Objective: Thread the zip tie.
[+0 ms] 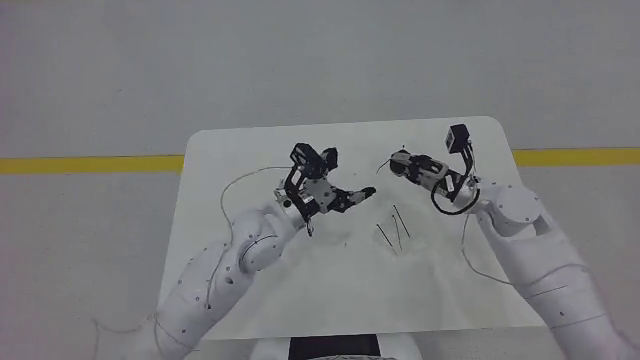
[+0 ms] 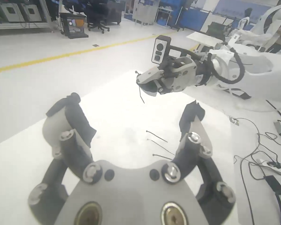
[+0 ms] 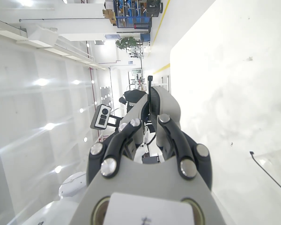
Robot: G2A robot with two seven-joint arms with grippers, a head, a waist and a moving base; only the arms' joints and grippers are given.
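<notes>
My right gripper (image 1: 398,164) hangs above the back middle of the white table (image 1: 250,160), shut on a thin black zip tie (image 3: 150,90) whose head sticks out past the fingertips. In the left wrist view the same gripper (image 2: 142,84) shows the tie's tail (image 2: 141,94) dangling below it. My left gripper (image 2: 131,111) (image 1: 358,196) is open with nothing between its fingers (image 2: 72,113), a short way to the left of the right gripper. Three loose zip ties (image 2: 157,137) lie on the table between and in front of the two grippers (image 1: 392,228).
One of the loose ties (image 3: 269,175) lies on the table beside my right gripper. A thin cable (image 1: 235,185) loops over the table's left part. The table's rounded far corner (image 3: 172,47) borders floor marked with a yellow line (image 1: 90,164).
</notes>
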